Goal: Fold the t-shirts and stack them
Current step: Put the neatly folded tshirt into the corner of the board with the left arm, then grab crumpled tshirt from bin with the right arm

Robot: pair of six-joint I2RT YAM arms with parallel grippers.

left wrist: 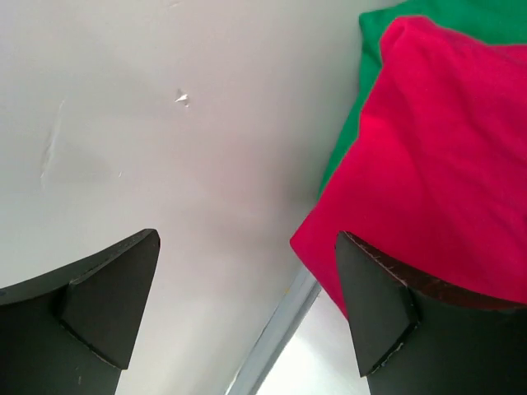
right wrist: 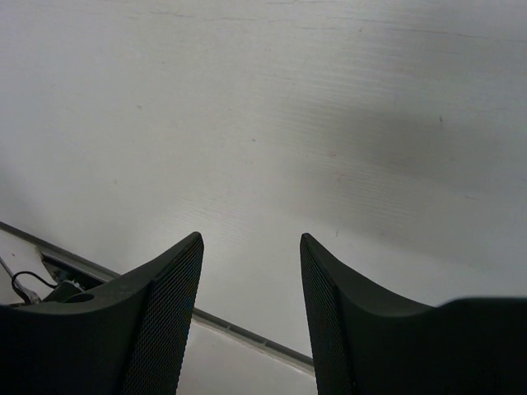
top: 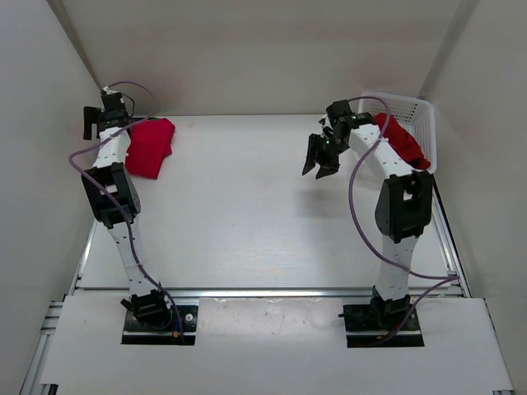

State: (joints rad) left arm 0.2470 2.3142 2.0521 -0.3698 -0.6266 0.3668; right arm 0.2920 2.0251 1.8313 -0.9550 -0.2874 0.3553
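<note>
A folded red t-shirt (top: 151, 146) lies at the table's far left. In the left wrist view this red t-shirt (left wrist: 445, 156) rests on a green t-shirt (left wrist: 465, 15), which shows only along its edge. My left gripper (top: 92, 123) hangs just left of the pile, near the wall. It is open (left wrist: 245, 239) with nothing between its fingers. A second red t-shirt (top: 403, 140) lies inside the white basket (top: 416, 103) at the far right. My right gripper (top: 314, 171) hovers open above the bare table, left of the basket, and is empty (right wrist: 250, 239).
White walls close in the table on the left, back and right. A metal rail (top: 263, 290) runs along the table's near edge. The left gripper sits close to the left wall and back corner.
</note>
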